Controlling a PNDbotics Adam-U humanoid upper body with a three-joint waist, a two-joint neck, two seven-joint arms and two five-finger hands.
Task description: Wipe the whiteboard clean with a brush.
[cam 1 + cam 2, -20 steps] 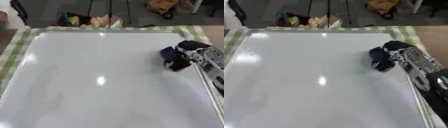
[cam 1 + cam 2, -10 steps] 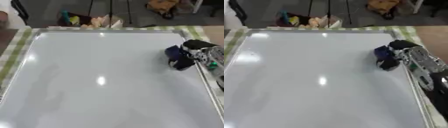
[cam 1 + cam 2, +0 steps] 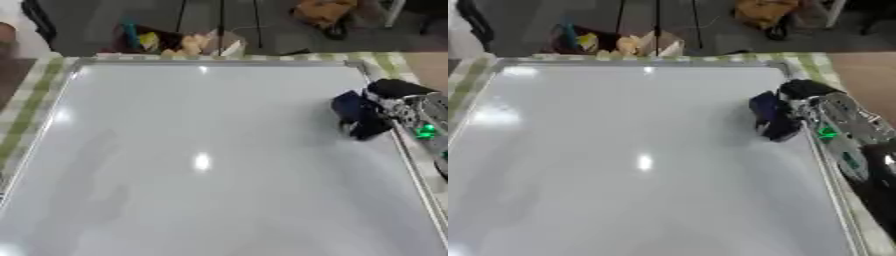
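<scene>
Right hand (image 3: 802,102) at the board's (image 3: 175,150) right edge, fingers curled round a dark blue brush (image 3: 359,115) pressed on the surface – upper right part of the board. Brush's long axis runs near-to-far, slightly tilted. Right eye view shows more of the forearm down the right border; left eye view cuts it off

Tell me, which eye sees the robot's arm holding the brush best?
The right eye view: the right hand and its silver arm run down the whiteboard's edge. The left eye view shows the brush but cuts the arm off.
</scene>
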